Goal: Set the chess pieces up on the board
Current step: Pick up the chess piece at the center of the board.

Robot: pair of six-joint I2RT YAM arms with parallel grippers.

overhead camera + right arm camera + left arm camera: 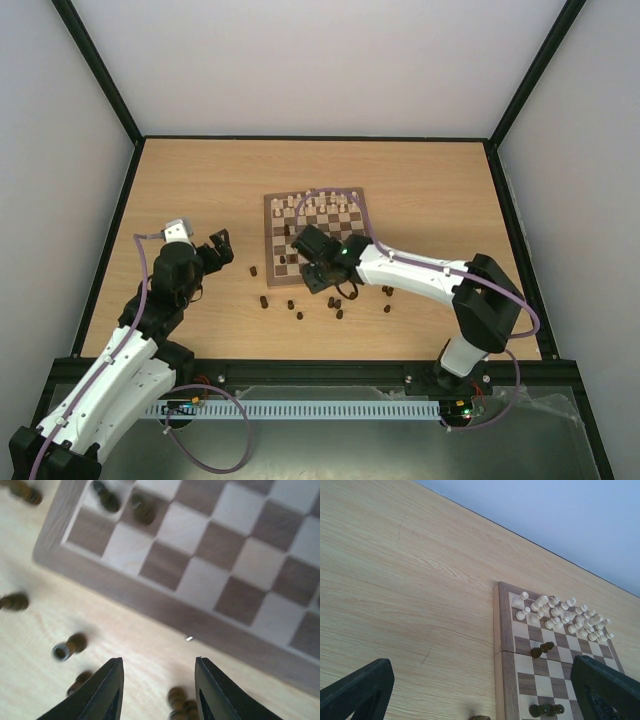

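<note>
The board [273,215] lies mid-table, with cream pieces along its far rows. A few dark chess pieces [287,260] rest on its near left squares, and several more [299,316] lie scattered on the table in front. My right gripper [326,282] hovers over the board's near edge. In the right wrist view this gripper [159,682] is open, its fingers [111,692] empty above the table, with a dark piece [180,703] lying below them. My left gripper [216,250] is open left of the board, holding nothing. Its wrist view shows the board [502,645] and dark pieces [542,650].
Cream pieces [560,615] crowd the board's far rows. More dark pieces [70,646] lie on the table left of the right fingers. A black frame edges the table, and grey walls stand on three sides.
</note>
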